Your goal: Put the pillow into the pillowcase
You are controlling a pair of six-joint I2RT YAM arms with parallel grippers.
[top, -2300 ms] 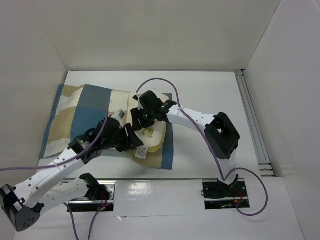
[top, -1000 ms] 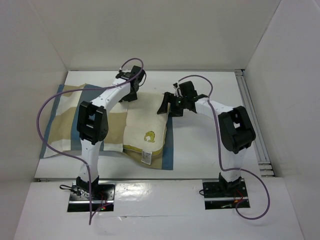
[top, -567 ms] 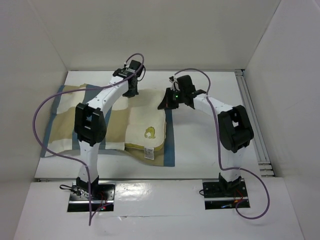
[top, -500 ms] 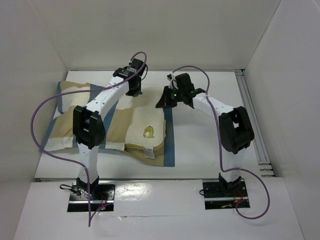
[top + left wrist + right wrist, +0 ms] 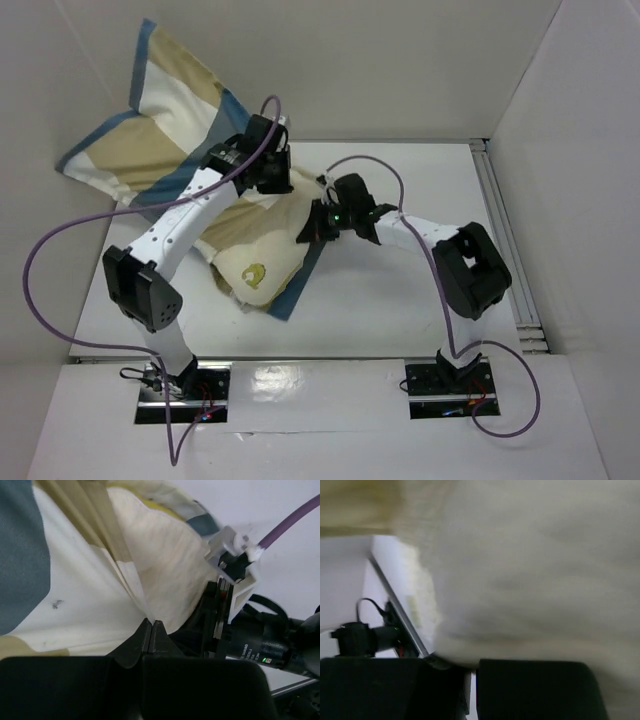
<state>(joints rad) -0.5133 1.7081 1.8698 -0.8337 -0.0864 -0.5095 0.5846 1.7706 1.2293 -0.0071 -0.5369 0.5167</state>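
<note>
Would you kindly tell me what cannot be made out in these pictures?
- Right wrist view: blurred cream cloth fills most of the frame, so what the right gripper pinches is unclear.
- Top view: the left arm and bunched fabric hide how far the pillow sits inside the pillowcase.

Flat white table (image 5: 400, 300). Along the right edge, a silver metal rail (image 5: 505, 240). Well left of that rail, sagging onto the surface, the lower end of a soft cream-yellow pillow (image 5: 238, 262) outside a blue, tan and cream checked fabric pillowcase (image 5: 295, 290).
</note>
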